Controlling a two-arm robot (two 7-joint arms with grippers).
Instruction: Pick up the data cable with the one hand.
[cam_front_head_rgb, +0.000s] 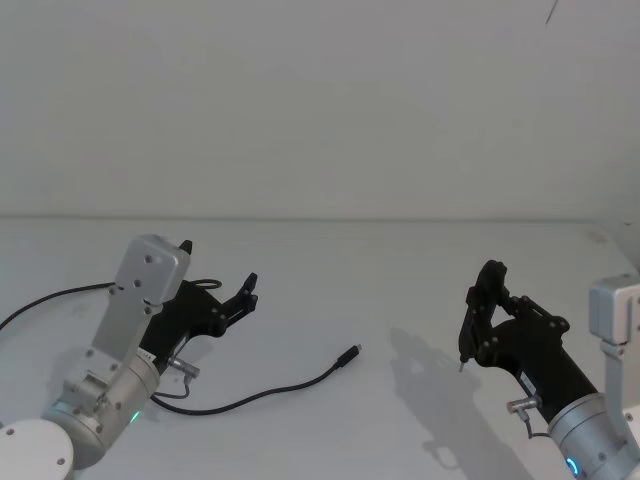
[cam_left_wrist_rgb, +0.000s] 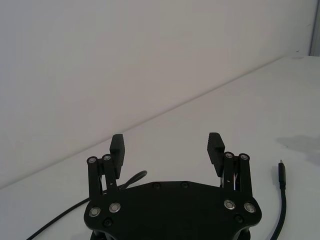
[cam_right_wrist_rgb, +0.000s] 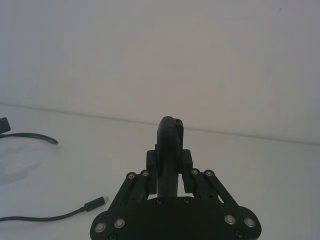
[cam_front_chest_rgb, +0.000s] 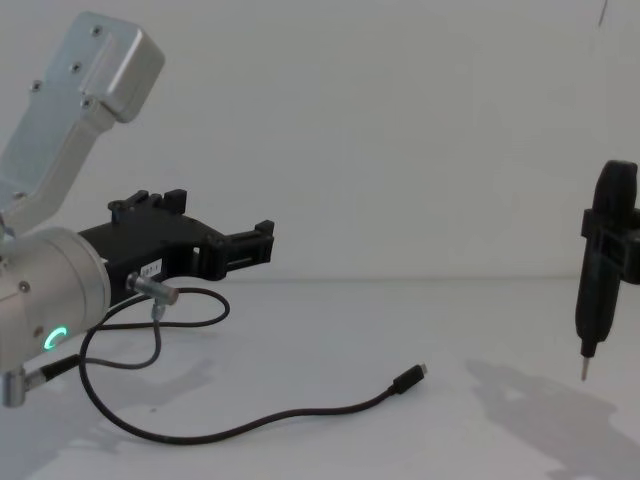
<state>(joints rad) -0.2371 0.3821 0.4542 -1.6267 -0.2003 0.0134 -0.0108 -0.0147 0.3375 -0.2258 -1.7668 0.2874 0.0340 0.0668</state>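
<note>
Left gripper (cam_left_wrist_rgb: 166, 144): lower left of head view, raised off the white table (cam_front_head_rgb: 330, 260), fingers spread wide, pointing toward frame centre. Data cable (cam_front_head_rgb: 312, 384) lies flat on the table: it curves out from under the left wrist along the bottom of the frame, then climbs right to its plug (cam_front_head_rgb: 351, 353) just below centre. Plug is right of the left fingertips and clear of them, no contact. In chest view a loop of black cord (cam_front_chest_rgb: 205, 297) sits under the left gripper; can't tell if it's the same cable. Right gripper (cam_right_wrist_rgb: 169, 162): lower right of head view, well apart from the plug, fingers clamped on a slim black tool (cam_front_chest_rgb: 604, 250), upright, thin tip pointing down at the table.
</note>
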